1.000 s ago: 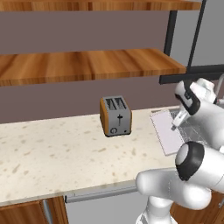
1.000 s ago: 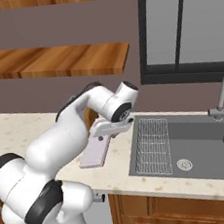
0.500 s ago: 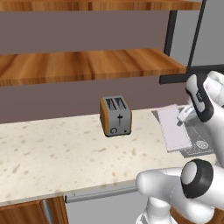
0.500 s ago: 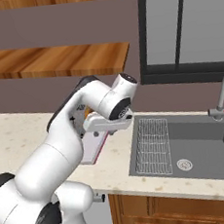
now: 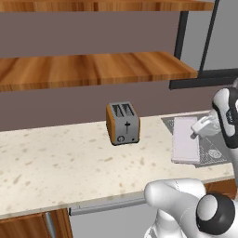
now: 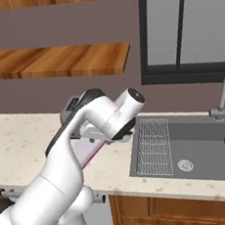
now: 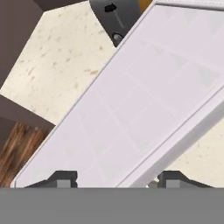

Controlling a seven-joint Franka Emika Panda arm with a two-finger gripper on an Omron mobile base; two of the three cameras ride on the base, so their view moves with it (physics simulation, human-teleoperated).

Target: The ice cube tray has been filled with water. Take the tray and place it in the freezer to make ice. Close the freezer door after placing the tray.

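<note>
Lavender-white ice cube tray (image 7: pixel 131 100) right at the claw (image 7: pixel 117 178); fingers gripping its edge

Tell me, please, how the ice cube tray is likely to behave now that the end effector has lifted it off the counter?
The ice cube tray looks like a thin, flat slab with straight edges, so it probably stays stiff rather than sagging. It is long, so gripped near one edge it may droop or pivot. Its smooth surface could slip between the end effector fingertips, and tilting would likely spill water.

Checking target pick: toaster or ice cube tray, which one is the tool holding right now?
The ice cube tray, the flat pale slab beside the sink. The tool holds it by its edge; the orange-sided toaster stands apart, further along the counter.
</note>
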